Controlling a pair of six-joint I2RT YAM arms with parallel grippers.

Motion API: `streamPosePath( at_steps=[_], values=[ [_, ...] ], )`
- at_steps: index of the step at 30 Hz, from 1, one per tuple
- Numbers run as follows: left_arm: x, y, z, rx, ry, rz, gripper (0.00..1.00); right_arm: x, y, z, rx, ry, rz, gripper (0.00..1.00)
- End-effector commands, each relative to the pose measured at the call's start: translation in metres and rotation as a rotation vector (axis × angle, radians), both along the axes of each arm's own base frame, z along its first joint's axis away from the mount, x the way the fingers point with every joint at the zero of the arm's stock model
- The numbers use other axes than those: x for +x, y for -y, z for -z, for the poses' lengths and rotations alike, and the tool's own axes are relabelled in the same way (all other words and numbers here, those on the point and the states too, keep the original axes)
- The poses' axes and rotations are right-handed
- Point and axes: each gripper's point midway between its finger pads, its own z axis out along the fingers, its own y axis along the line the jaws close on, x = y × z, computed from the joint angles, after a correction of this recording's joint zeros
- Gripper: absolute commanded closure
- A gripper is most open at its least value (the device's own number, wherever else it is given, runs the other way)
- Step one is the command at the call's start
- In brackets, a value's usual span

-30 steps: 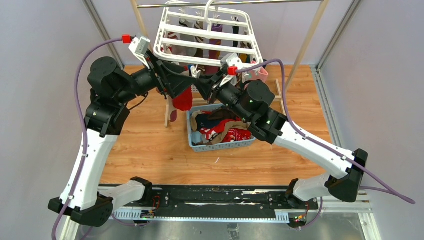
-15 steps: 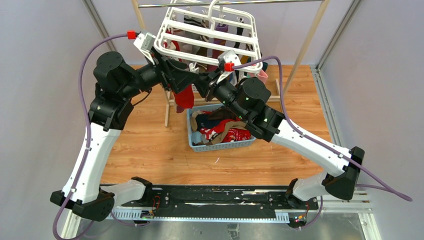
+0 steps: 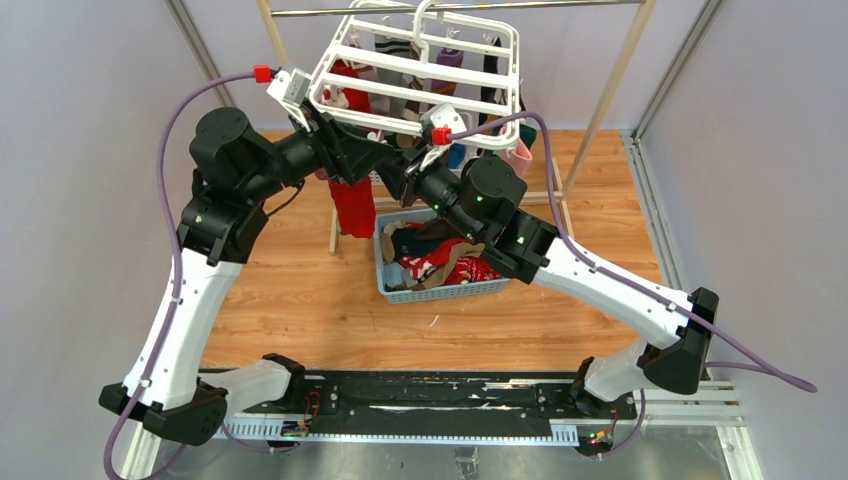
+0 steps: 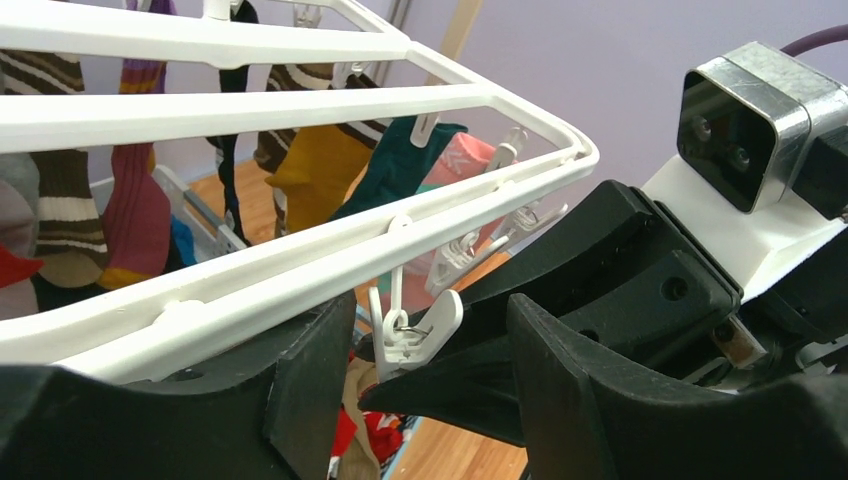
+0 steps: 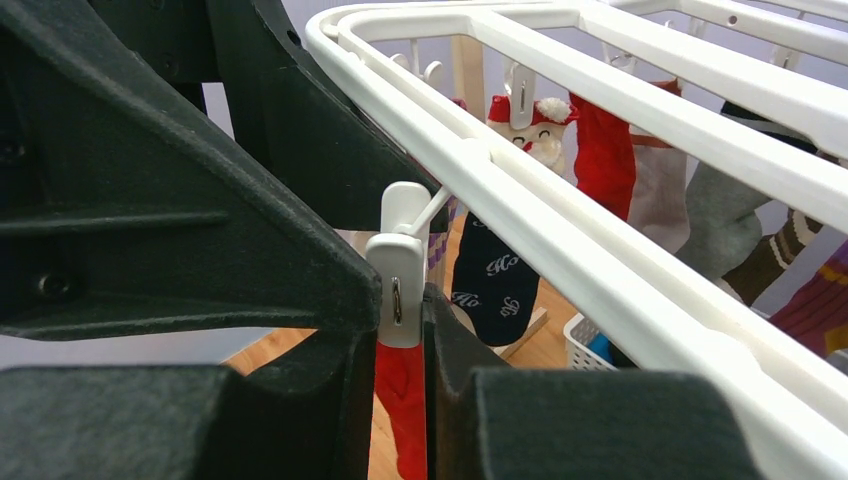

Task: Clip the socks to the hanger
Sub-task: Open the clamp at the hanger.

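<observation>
right gripper (image 5: 402,350) pinches a clip (image 4: 412,335) on the hanger (image 3: 400,65) – left gripper (image 4: 430,330) straddles that clip, jaws apart, likely to squeeze it open.

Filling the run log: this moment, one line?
left claw: open round clip | right claw: shut on clip | under hanger

From its base at 7 o'clock the left arm (image 3: 190,290) rises toward 12, bends at the elbow and sends its forearm out toward 3 o'clock. The right arm (image 3: 600,285) climbs from 5 o'clock and stretches toward 10. The two wrists meet tip to tip (almost touching). The left gripper (image 4: 430,325) has its jaws standing apart, while the right gripper (image 5: 397,332) pinches narrowly on a white clip (image 5: 398,275)
</observation>
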Motion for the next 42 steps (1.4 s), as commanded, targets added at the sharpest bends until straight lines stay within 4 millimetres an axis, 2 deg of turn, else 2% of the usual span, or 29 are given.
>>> streamPosePath(
  at_steps=[1, 9, 20, 28, 31, 33, 36, 37, 39, 42],
  values=[
    [-0.008, -0.003, -0.013, -0.051, 0.034, -0.014, 0.39, -0.026, -0.020, 0.009, -0.043, -0.020, -0.096, 1.00],
    [0.005, -0.006, 0.007, 0.002, 0.008, -0.060, 0.44, -0.029, -0.023, 0.008, -0.040, -0.021, -0.106, 1.00],
    [0.014, -0.010, 0.005, 0.004, 0.024, -0.099, 0.51, -0.032, -0.029, 0.012, -0.050, -0.027, -0.125, 1.00],
    [0.017, -0.009, 0.003, -0.023, 0.016, -0.110, 0.49, -0.034, -0.030, 0.011, -0.049, -0.031, -0.133, 1.00],
    [0.019, -0.010, 0.004, -0.023, 0.014, -0.122, 0.53, -0.034, -0.030, 0.012, -0.048, -0.033, -0.135, 1.00],
    [0.021, -0.011, 0.005, -0.022, 0.010, -0.132, 0.61, -0.035, -0.030, 0.011, -0.046, -0.033, -0.140, 1.00],
    [0.022, -0.014, 0.005, -0.023, 0.003, -0.151, 0.82, -0.036, -0.027, 0.009, -0.043, -0.029, -0.136, 0.86],
    [0.022, -0.014, 0.005, -0.023, 0.003, -0.152, 0.86, -0.036, -0.023, 0.008, -0.040, -0.025, -0.126, 0.81],
    [0.020, -0.015, 0.006, -0.021, 0.000, -0.154, 0.91, -0.035, -0.013, 0.007, -0.041, -0.011, -0.096, 0.71],
    [0.017, -0.015, 0.006, -0.019, -0.009, -0.149, 0.93, -0.033, 0.008, 0.007, -0.045, -0.001, -0.047, 0.60]
  ],
)
